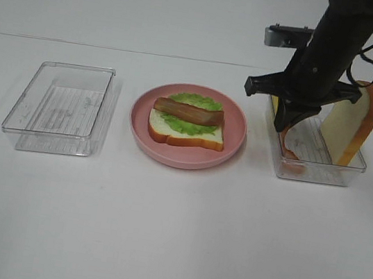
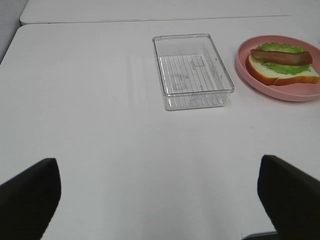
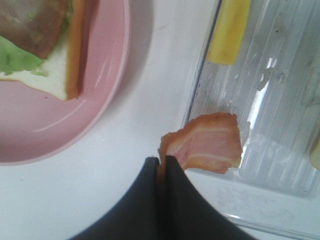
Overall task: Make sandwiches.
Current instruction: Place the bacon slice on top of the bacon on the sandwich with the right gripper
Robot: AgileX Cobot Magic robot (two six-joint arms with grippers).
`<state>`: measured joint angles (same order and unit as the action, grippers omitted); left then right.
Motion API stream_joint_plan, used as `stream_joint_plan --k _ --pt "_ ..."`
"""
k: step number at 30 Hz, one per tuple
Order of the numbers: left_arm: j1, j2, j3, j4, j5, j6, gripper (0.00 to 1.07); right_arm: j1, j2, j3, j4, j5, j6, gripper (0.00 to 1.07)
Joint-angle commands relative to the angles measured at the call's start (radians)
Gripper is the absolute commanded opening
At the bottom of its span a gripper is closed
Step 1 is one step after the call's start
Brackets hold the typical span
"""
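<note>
**Pinched: a bacon strip (image 3: 207,142) in the right gripper (image 1: 288,127)**

Exterior high: the right gripper dips into the right container (image 1: 315,174), beside an upright bread slice (image 1: 353,126). The open sandwich (image 1: 187,122) lies on the pink plate (image 1: 141,115).
Left wrist: the left gripper (image 2: 157,160) hangs spread wide, holding nothing.
Right wrist: the fingers (image 3: 175,200) clench the bacon strip over the container's rim, near the cheese (image 3: 229,30)

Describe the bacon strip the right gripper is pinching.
The bacon is a pinkish-orange strip with paler streaks, looking like soft plastic or rubber. One end is clamped in the shut jaws of the right gripper; the rest curls across the edge of the clear box. Whether its far end touches the box floor cannot be told.
</note>
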<state>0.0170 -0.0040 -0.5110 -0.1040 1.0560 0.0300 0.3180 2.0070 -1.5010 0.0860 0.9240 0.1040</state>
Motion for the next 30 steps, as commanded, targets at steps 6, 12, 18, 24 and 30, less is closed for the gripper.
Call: stream_joint_plan --k 6,12,18,24,30 --pt "-0.001 -0.024 0.002 -0.011 -0.018 -0.005 0.99 0.003 -0.202 -0.057 0.054 0.011 0.088 0.00" --pt "-0.001 -0.024 0.002 -0.011 -0.018 -0.005 0.99 0.003 -0.211 -0.131 0.334 -0.057 -0.019 0.00" --pt "-0.001 -0.024 0.002 -0.011 -0.018 -0.005 0.99 0.003 -0.143 -0.162 0.512 -0.090 -0.104 0.00" --pt "-0.001 -0.024 0.002 -0.011 -0.018 -0.005 0.99 0.017 -0.038 -0.165 0.677 -0.101 -0.195 0.00" --pt "-0.001 -0.024 0.002 -0.011 -0.018 -0.005 0.99 0.051 0.027 -0.183 0.727 -0.103 -0.255 0.00"
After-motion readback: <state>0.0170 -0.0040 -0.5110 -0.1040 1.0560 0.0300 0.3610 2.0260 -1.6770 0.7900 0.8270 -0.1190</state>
